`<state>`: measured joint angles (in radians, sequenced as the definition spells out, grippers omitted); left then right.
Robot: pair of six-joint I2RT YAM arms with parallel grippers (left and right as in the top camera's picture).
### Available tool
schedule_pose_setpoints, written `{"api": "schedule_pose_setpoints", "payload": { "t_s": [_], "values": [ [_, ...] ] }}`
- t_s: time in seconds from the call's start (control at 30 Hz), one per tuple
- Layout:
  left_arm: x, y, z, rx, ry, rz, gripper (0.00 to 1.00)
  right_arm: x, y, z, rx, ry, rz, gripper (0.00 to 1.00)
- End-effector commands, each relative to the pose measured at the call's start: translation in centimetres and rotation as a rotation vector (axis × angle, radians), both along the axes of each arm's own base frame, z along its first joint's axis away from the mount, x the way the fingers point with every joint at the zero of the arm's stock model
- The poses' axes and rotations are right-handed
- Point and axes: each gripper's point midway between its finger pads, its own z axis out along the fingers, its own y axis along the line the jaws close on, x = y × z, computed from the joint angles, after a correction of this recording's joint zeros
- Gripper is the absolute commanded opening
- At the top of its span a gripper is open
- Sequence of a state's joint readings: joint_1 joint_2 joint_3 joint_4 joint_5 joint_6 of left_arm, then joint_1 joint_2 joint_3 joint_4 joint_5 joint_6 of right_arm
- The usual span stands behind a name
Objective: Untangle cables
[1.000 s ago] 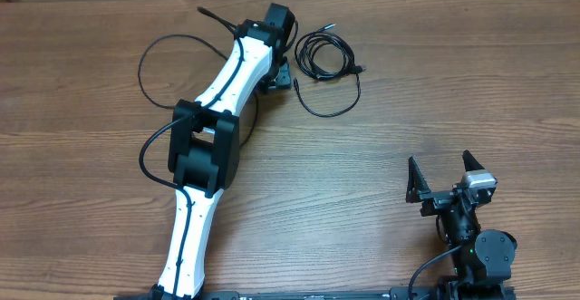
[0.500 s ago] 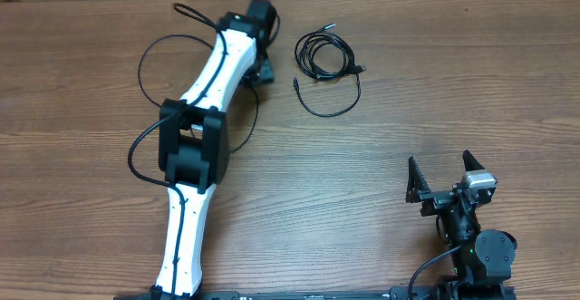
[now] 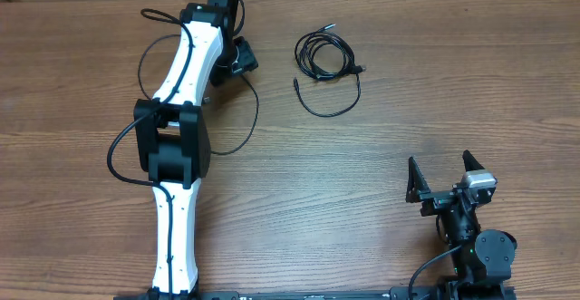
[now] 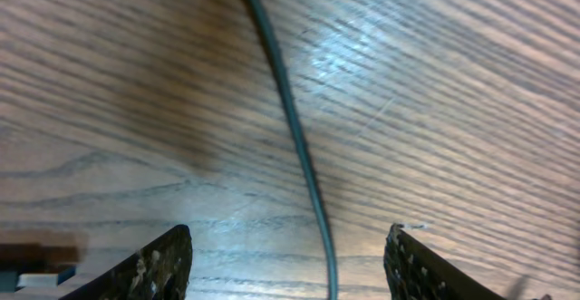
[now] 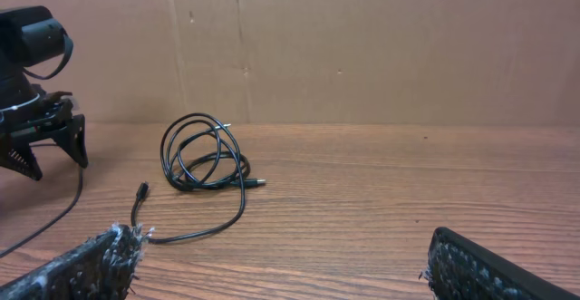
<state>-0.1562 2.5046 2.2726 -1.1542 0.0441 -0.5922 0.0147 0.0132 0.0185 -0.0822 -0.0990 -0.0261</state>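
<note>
The cables (image 3: pixel 324 53) are a thin black coil lying at the table's far middle; a loose tail curves toward me and ends in a small plug (image 3: pixel 296 83). The right wrist view shows the same coil (image 5: pixel 204 155) flat on the wood. My left gripper (image 3: pixel 243 60) is open and empty, well left of the coil. In its own view the left gripper (image 4: pixel 290 231) straddles a thin dark wire (image 4: pixel 294 128) on the table, which is a separate cable. My right gripper (image 3: pixel 440 160) stands open and empty near the front right, far from the cables.
The left arm's thin black lead (image 3: pixel 255 110) loops over the table between wrist and elbow. A brown cardboard wall (image 5: pixel 362 37) closes off the far edge. The left gripper (image 5: pixel 50 150) shows at the left of the right wrist view.
My left arm has swung left and slightly back, carrying its open gripper away from the coil. The cables and the right arm have not moved.
</note>
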Motion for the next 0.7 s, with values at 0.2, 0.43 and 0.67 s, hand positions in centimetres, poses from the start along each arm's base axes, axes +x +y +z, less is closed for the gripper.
{"api": "schedule_pose_setpoints", "payload": {
  "t_s": [0.2,0.43,0.67],
  "values": [
    [-1.2,0.1,-2.8,0.030,0.049,-0.022,0.62,0.1,-0.1,-0.3,-0.005,0.002,-0.007,1.00],
    [-3.9,0.6,-5.6,0.106,0.133,-0.047,0.66,0.1,-0.1,-0.3,-0.005,0.002,-0.007,1.00],
    [-4.9,0.6,-6.7,0.100,0.168,-0.049,0.63,0.1,-0.1,-0.3,-0.005,0.002,-0.007,1.00]
  ]
}}
